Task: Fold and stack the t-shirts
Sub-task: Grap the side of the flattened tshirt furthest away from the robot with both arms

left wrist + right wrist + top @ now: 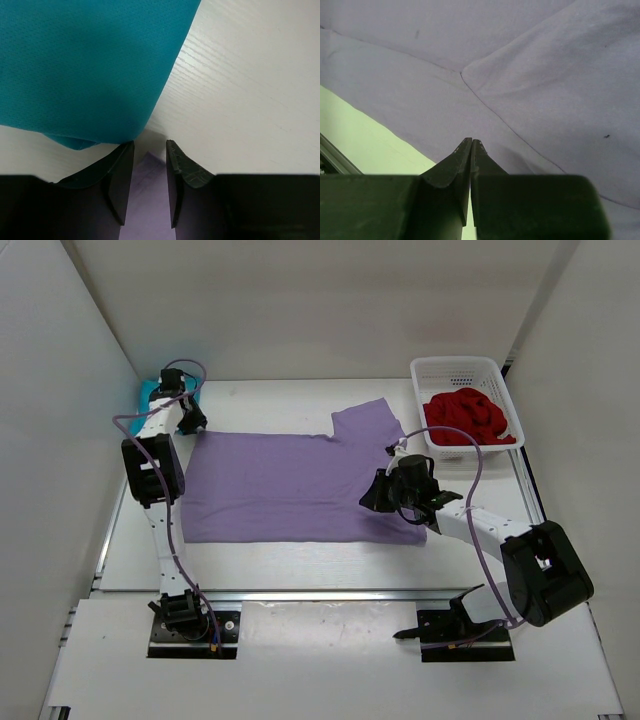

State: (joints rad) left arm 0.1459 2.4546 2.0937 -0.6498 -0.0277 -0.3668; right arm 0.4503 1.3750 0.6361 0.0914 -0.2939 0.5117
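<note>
Logged white lattice basket (455, 364) at upper right of top view, red t-shirt (468, 418) bunched inside. Found lavender t-shirt (300, 485) spread flat mid-frame on white table (280, 565), one sleeve pointing up toward the basket. Spotted teal t-shirt (148, 390) at upper left, mostly hidden behind left arm. In left wrist view, seen filling upper left of frame, just beside the lavender corner.

Located left gripper (190, 422) at upper-left corner of lavender t-shirt, with left arm stretched up the left side of frame. Saw jaws apart in wrist view, lavender corner showing in the gap and not pinched.

Located right gripper (385, 492) over lower-right part of lavender t-shirt, forearm angled in from lower right. Saw fingers pressed together, tips at the shirt's edge. Cannot tell whether cloth is caught between.
</note>
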